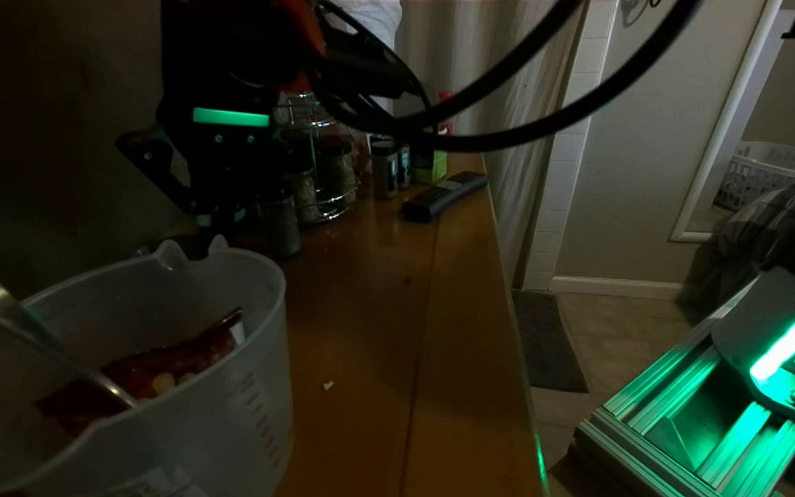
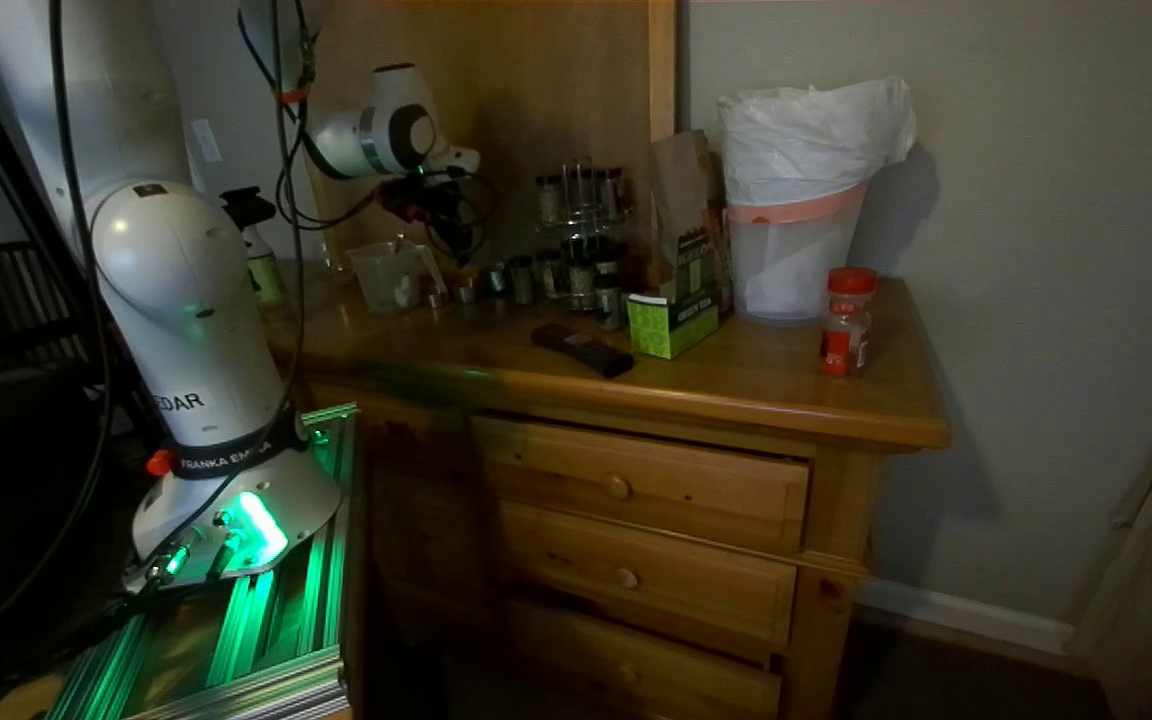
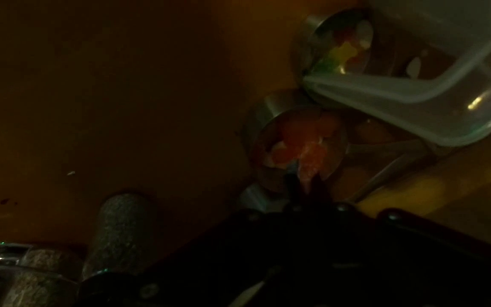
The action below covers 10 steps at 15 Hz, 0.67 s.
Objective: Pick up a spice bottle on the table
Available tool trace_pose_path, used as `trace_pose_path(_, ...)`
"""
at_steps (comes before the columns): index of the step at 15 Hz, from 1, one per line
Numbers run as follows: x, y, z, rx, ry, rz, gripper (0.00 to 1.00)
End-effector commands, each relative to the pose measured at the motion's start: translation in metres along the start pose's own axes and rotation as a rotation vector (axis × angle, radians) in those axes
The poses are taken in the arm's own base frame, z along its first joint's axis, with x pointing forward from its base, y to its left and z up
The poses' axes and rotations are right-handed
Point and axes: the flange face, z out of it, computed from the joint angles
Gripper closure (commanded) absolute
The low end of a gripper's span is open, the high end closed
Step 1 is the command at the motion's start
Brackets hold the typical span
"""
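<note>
Black two-fingered claw (image 3: 306, 174) hanging wide of the likely prize

The claw is pointing downward, its fingers standing only slightly apart, and small red-orange pieces (image 3: 301, 132) are showing through that narrow gap, yet it is seemingly holding something thin. Those pieces are sitting in a round silver metal cup (image 3: 267, 117) below the tips; just what is gripped, the gloom is hiding.

Over to the likely prize: a clear, apparently dark-lidded bottle of speckled greyish contents (image 3: 119, 232) is standing upright near the claw on the long, glossy brown wooden tabletop (image 1: 370, 317), just beside a tiered rack of shiny metal wire (image 2: 581, 222). The rack is corralling more small, dark-lidded bottles (image 1: 337, 171), presumably keeping them bunched and upright, while the loner outside the wires is offering its sides more freely to a grip. In an exterior view, a clear bottle with a red cap (image 2: 844, 325) is standing well apart, near the tabletop's end, also fitting the sentence; which one is wanted, nothing is settling.

Crowding the claw's other flank, a translucent plastic measuring pitcher (image 1: 232, 386) is standing close by, a silver metal spoon (image 1: 18, 321) poking up past its rim, probably parked handle-high for grabbing. That downward aim is suiting a reach among tight neighbours, but the fingers are probably needing a wider spread before any bottle is fitting between them.
</note>
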Motion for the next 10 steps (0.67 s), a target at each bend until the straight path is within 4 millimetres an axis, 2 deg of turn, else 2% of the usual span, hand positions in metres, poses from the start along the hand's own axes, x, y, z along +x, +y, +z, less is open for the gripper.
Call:
trace_pose_path(1,-0.0019,-0.0064,0.0074,0.026,-0.031,-0.030,0.94)
trace_pose_path(2,-0.0017,-0.0057,0.0084,0.028,-0.029,-0.036,0.78)
trace_pose_path(3,-0.0014,-0.0047,0.0095,0.027,-0.029,-0.044,0.67)
trace_pose_path(10,0.0018,-0.0045,0.0129,0.048,-0.007,-0.061,0.19)
